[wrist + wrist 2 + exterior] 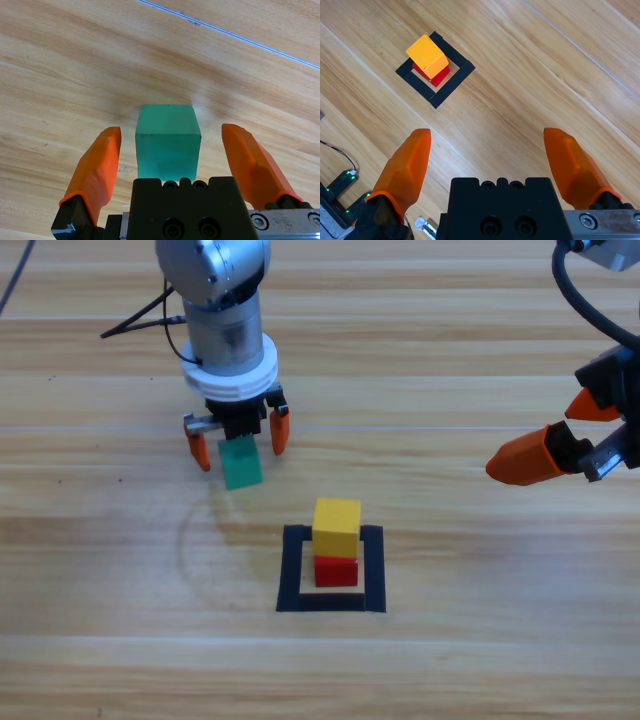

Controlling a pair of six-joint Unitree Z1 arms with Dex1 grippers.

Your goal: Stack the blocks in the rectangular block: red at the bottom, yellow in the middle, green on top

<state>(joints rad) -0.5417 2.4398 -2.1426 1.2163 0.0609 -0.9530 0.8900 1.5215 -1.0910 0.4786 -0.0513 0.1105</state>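
Left pincer [237, 439] spread wide around green cube [240, 461], untouched on table [480, 640]. Yellow [337, 527] stacked on red [336, 571] inside black frame [292, 570]. Right pincer [560, 440] parked far right, open, empty. No readable writing.

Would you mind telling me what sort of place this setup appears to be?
Most likely a robotics lab bench: a bare wooden table with a black tape square marked on it, coloured cubes such as the green cube, and cables and lit electronics at the edges.

The left pincer [170, 150] straddles the green cube [168, 145], jaws apart, on the table [75, 60].
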